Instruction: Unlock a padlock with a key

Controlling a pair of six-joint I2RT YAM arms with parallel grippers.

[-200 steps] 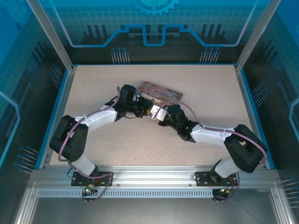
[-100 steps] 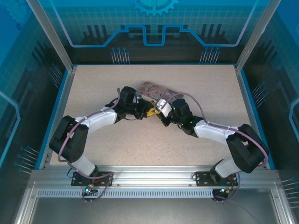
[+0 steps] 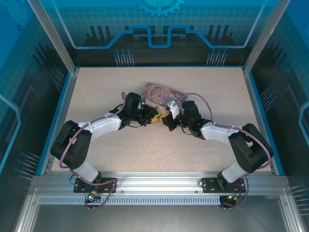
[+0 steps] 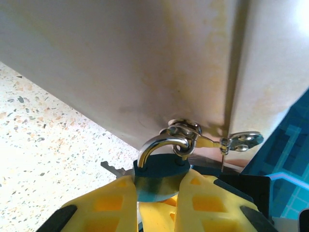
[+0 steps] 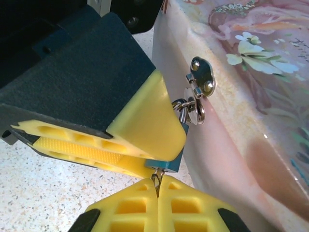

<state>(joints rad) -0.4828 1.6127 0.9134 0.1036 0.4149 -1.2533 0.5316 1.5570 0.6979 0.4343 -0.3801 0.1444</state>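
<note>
The step in hand is judged to be the unlocking turn. The pink tin (image 3: 161, 93) needs to sit undisturbed at table centre. The left gripper (image 3: 153, 117), reaching in from nine o'clock, should brace the padlock (image 4: 157, 176) where it hangs from the hasp (image 4: 193, 137) at the tin's six o'clock side. The right gripper (image 5: 158, 191), from three o'clock, should rotate squarely about its grip axis with no side pull. The left jaws stand narrow, clamped on the padlock's blue body. The right jaws are pressed fully together on a thin metal sliver, apparently the key (image 5: 156, 180), entering the padlock's base; how deep it sits cannot be told.
</note>
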